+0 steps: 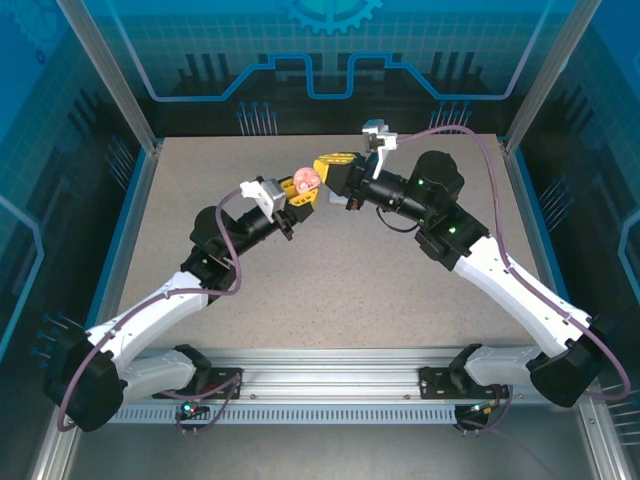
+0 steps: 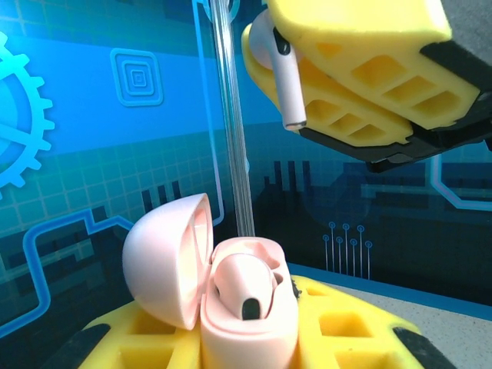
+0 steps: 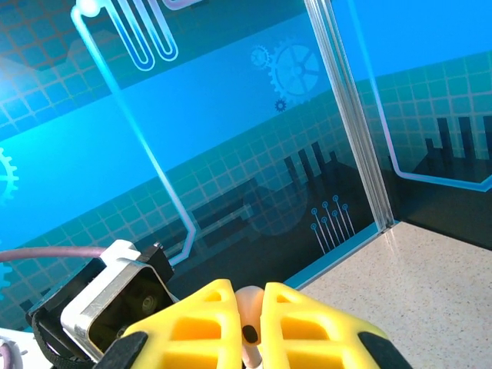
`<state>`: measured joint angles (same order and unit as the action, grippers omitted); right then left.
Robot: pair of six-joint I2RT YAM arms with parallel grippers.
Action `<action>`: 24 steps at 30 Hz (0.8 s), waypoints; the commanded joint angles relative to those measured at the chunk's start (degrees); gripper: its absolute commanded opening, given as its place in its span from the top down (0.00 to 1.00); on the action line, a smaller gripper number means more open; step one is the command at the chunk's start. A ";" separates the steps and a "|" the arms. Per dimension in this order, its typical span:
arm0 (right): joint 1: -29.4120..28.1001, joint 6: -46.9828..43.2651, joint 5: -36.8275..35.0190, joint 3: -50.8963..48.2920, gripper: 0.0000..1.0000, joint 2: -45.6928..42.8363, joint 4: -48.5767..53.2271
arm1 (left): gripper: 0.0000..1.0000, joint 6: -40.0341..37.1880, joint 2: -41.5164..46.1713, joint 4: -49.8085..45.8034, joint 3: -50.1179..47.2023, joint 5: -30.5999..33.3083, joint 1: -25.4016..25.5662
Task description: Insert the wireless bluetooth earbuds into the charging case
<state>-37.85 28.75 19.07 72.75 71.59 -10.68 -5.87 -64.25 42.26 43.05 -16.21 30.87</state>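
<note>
White earbud [image 2: 280,77], likely light, slick and easily dropped, hangs stem-down, pinched by its head in the right gripper [image 3: 247,298] above the open pink charging case [image 2: 231,330] that the left gripper [image 1: 303,188] clamps

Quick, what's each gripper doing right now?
Left gripper: closed, holding the open pink charging case.
Right gripper: closed, holding an earbud.
</note>
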 commanded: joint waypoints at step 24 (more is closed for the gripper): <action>-0.47 -3.72 -0.75 -1.58 0.91 2.43 1.98 | 1.00 0.79 -0.27 0.63 3.01 -1.02 0.83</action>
<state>-37.89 25.80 18.48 71.99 73.91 -8.97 -5.87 -64.55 41.85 43.88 -16.36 31.24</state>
